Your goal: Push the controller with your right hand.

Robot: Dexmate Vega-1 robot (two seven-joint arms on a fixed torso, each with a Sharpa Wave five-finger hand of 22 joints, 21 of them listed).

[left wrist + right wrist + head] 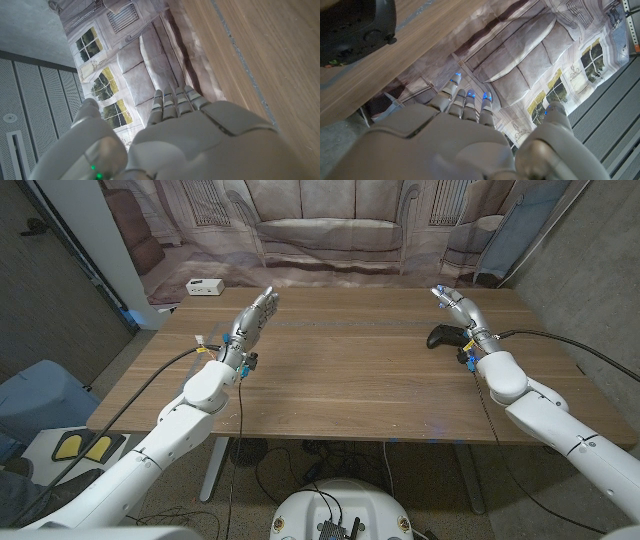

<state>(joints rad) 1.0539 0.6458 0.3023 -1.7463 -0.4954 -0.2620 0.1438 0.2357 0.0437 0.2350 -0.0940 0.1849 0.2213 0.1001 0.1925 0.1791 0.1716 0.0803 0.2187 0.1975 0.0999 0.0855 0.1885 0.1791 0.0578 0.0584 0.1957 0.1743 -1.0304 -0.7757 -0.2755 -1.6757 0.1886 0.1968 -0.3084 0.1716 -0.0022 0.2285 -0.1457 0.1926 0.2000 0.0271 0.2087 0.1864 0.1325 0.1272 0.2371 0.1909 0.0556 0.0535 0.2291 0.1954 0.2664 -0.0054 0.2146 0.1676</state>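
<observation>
— Where was the controller (446, 337) when you looked?

— On the bench (350, 370), over on the robot's right side and toward the far edge. It was black, and it sat just beside the right hand (457, 310), on the inner side of it. From where I stood I could tell that the hand was not touching it. In the right wrist view the controller (355, 27) showed as a dark rounded body on the wood, close to that hand (450, 145).

— And the fingers on that hand?

— The fingers (462, 102) were stretched out straight and close together, pointing past the far edge of the bench toward the backdrop (330, 230), the printed cloth with a sofa and windows on it. The thumb stood off to one side. They held nothing.

— The other arm?

— The left hand (250, 320) was raised over the left part of the bench, well apart from the controller. Its fingers (175, 102) were also extended, side by side, with nothing in them.

— Anything else around?

— A small white box (204, 286) lay at the far left corner of the bench. Cables ran along both arms, and a blue chair (35, 395) stood on the floor off the left end.
</observation>
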